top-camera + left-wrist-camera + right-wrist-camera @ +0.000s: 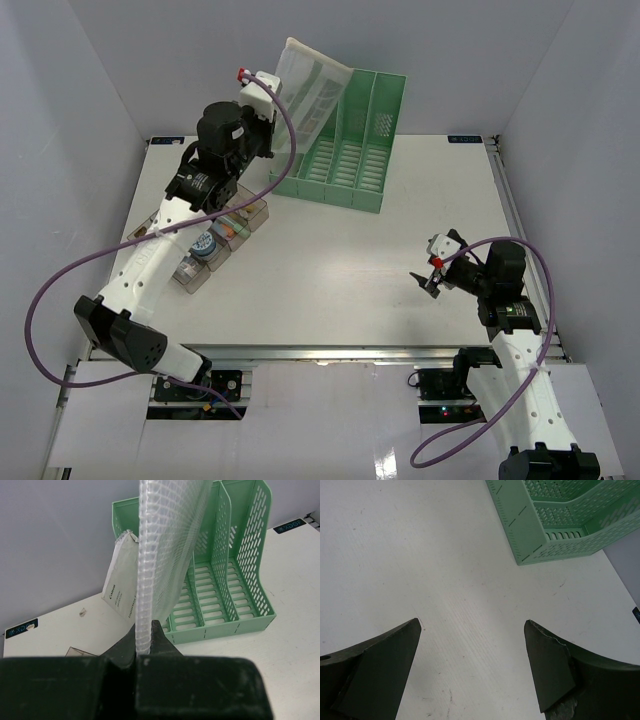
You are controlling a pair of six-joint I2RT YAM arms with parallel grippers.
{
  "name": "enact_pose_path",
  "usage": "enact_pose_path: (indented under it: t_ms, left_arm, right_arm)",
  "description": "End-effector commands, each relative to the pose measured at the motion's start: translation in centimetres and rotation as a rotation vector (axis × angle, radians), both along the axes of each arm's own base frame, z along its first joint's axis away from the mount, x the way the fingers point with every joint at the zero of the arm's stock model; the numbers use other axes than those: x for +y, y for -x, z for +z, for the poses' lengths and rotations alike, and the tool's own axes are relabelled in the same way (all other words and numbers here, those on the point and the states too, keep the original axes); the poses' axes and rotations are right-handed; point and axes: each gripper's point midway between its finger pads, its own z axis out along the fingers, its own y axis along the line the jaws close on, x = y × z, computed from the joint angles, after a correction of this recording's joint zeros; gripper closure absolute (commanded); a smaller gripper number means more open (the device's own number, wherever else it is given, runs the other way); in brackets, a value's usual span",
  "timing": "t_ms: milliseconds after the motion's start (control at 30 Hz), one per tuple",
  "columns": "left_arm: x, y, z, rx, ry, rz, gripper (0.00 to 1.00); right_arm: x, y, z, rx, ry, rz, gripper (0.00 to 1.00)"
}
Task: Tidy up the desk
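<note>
The white desk [330,270] carries a green file rack [350,150] at the back. My left gripper [266,104] is raised at the rack's left end, shut on the edge of a clear mesh pouch [310,85]. In the left wrist view the pouch [165,545] rises edge-on from between the closed fingers [159,636], over the rack's [225,580] left slot. A white printed booklet [120,592] shows at the pouch's left; I cannot tell whether it is inside. My right gripper [430,280] hovers open and empty over bare desk [420,555] at the right.
A clear compartment box [225,240] with small items lies on the left of the desk, under the left arm. The green rack [560,515] is ahead and to the right in the right wrist view. White walls enclose three sides; a metal rail [330,352] runs along the front.
</note>
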Motion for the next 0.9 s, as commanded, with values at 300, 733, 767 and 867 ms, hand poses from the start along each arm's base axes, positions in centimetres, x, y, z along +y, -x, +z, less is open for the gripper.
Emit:
enact_pose_path:
  t_ms: [300,733,767,867]
  left_arm:
    - [1.1,-1.3,1.3,-0.070,0.035,0.078,1.00]
    - [2.7,-2.3,0.1,-0.018,0.072,0.136,1.00]
    - [2.8,-2.3,0.0,-0.017,0.075,0.139,1.00]
    - [3.2,-2.1,-0.1,-0.015,0.087,0.143,1.00]
  right_arm:
    - [0.2,-0.2,0.4,-0.026,-0.005,0.016,0.10]
    - [0.2,-0.1,0.4,-0.025,-0.006,0.020,0.10]
    - [0.2,-0.1,0.4,-0.024,-0.007,0.020,0.10]
    - [0.2,-0.1,0.3,-0.022,-0.006,0.023,0.10]
